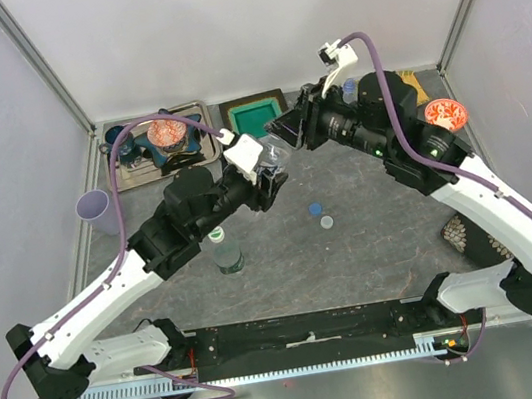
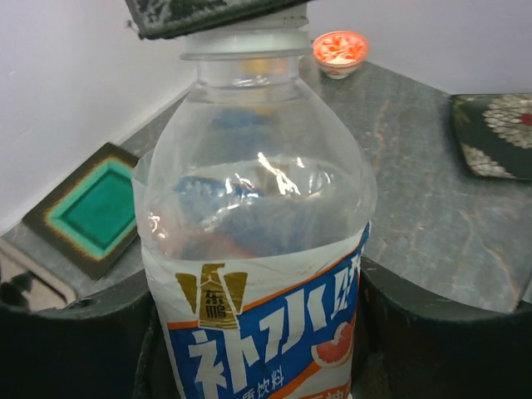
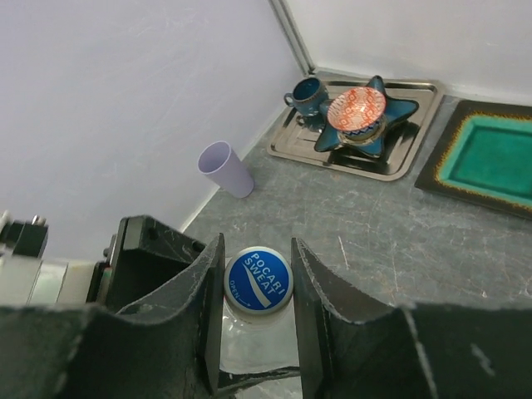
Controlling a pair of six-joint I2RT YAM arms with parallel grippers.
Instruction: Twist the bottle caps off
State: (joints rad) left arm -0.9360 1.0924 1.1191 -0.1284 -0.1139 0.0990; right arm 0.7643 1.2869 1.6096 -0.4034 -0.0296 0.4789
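Note:
A clear bottle [image 2: 258, 249] with a blue, white and orange label is held tilted above the table between my two grippers [image 1: 277, 153]. My left gripper [image 2: 258, 357] is shut on its body, one black finger on each side [image 1: 266, 184]. My right gripper [image 3: 258, 258] is shut on its blue-and-white cap [image 3: 258, 280], both fingers touching the rim [image 1: 286, 133]. A green-label bottle [image 1: 224, 251] with its cap on stands near the left arm. A loose blue cap [image 1: 316, 208] and a pale grey cap [image 1: 326, 221] lie on the table.
A lilac cup [image 1: 98, 211] stands at the left wall. A metal tray [image 1: 200, 155] at the back left holds a blue star dish and a red-patterned bowl [image 1: 166, 132]. A green square dish [image 1: 255, 116] sits behind the grippers. Another red-patterned bowl [image 1: 446, 113] is at the right.

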